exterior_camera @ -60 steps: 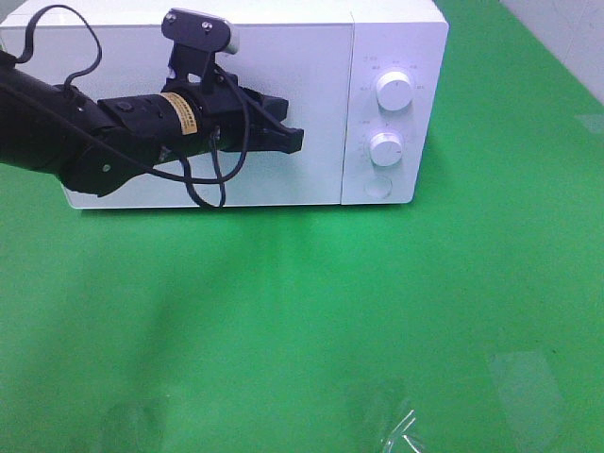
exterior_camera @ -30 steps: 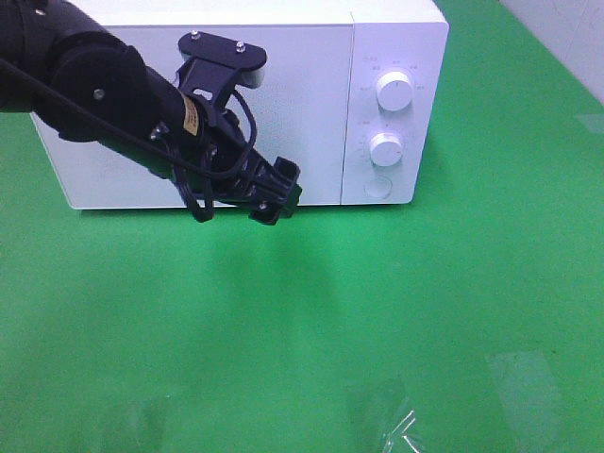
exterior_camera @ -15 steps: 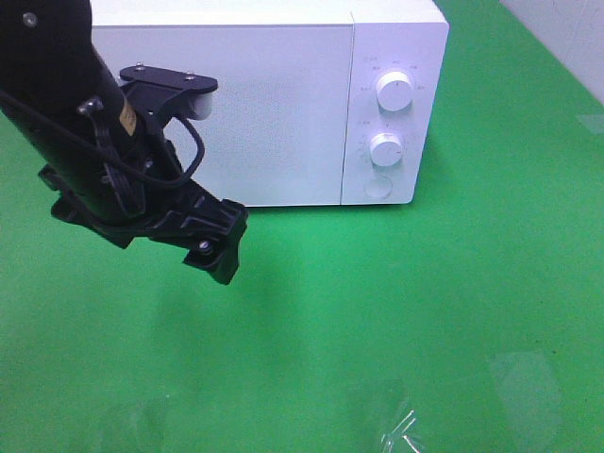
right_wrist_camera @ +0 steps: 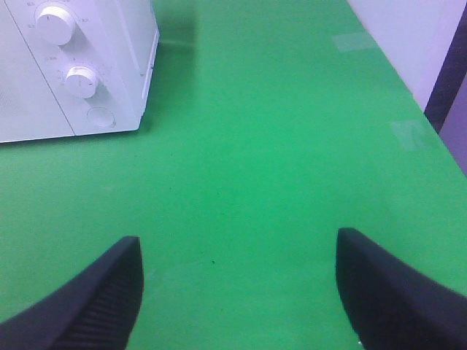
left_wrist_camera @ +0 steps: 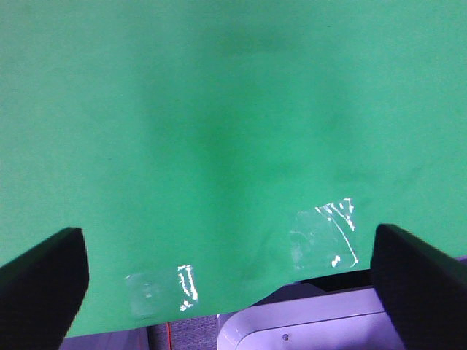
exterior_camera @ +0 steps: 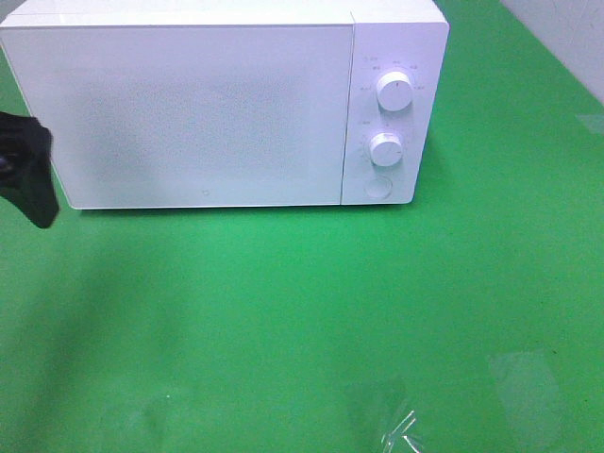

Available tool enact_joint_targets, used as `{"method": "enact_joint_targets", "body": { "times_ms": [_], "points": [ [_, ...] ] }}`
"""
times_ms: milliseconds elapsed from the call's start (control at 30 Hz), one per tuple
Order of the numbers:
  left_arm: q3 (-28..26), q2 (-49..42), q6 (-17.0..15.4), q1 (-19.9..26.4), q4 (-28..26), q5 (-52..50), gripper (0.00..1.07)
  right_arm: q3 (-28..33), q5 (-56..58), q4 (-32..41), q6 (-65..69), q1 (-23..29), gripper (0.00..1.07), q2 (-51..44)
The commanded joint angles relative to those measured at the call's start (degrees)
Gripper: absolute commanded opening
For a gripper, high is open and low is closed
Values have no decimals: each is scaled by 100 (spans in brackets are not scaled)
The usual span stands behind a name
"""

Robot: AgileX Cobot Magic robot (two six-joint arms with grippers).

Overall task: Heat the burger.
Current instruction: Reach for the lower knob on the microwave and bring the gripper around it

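The burger is out of view in every frame. A white microwave point(exterior_camera: 189, 104) stands at the back of the green table with its door shut; the right wrist view catches its knob panel point(right_wrist_camera: 73, 73). Only a black tip of my left gripper point(exterior_camera: 26, 179) shows at the far left edge, in front of the microwave's left corner. In the left wrist view my left gripper point(left_wrist_camera: 226, 233) is open over bare green table, holding nothing. My right gripper point(right_wrist_camera: 237, 240) is also open and empty, out of the high view, over the table to the right of the microwave.
The panel carries two round knobs point(exterior_camera: 394, 91) point(exterior_camera: 386, 148) and a round button point(exterior_camera: 378, 187). Shiny tape patches point(exterior_camera: 401, 425) point(left_wrist_camera: 321, 237) lie near the table's front edge. The table's right edge point(right_wrist_camera: 408, 109) runs along a pale wall.
My left arm has swung away from the microwave door, down and to the left, until almost all of it left the high view. The door stays shut.
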Motion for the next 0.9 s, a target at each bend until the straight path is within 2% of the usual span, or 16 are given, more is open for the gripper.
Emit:
{"method": "enact_joint_targets", "body": {
  "times_ms": [33, 67, 100, 200, 233, 333, 400, 500, 567, 600, 633, 733, 767, 800, 867, 900],
  "points": [
    [-57, -332, 172, 332, -212, 212, 98, 6, -46, -6, -57, -23, 71, -149],
    [-46, -602, 229, 556, -264, 264, 98, 6, -46, -6, -57, -23, 71, -149],
    [-46, -602, 229, 556, -264, 264, 98, 6, -46, -6, -57, -23, 71, -149],
    [258, -1106, 292, 814, -246, 315, 98, 6, -46, -6, -57, -23, 71, -149],
    [539, -1364, 327, 888, -241, 321, 98, 6, -46, -6, -57, -23, 71, -149],
    [722, -1547, 332, 888, -223, 321, 98, 6, -46, -6, -57, -23, 71, -149],
    [1421, -2126, 332, 888, -235, 246, 98, 6, -46, -6, -57, -23, 71, -149],
    [1558, -2298, 332, 888, -235, 212, 98, 6, -46, -6, -46, -23, 71, -149],
    [2194, -3002, 378, 888, -252, 172, 98, 6, -46, -11, -40, -23, 71, -149],
    [2194, -3002, 378, 888, -252, 172, 98, 6, -46, -11, -40, -23, 71, -149],
    [2464, -3403, 527, 888, -252, 166, 98, 6, -46, -11, -40, -23, 71, -149],
    [2561, -3564, 613, 888, -252, 166, 98, 6, -46, -11, -40, -23, 71, -149],
    [2750, -3948, 751, 888, -264, 149, 98, 6, -46, -11, -40, -23, 71, -149],
    [2750, -3948, 751, 888, -264, 149, 98, 6, -46, -11, -40, -23, 71, -149],
    [3077, -4830, 825, 888, -355, 23, 98, 6, -46, -17, -40, -23, 71, -149],
    [3077, -4830, 825, 888, -355, 23, 98, 6, -46, -17, -40, -23, 71, -149]
  ]
}}
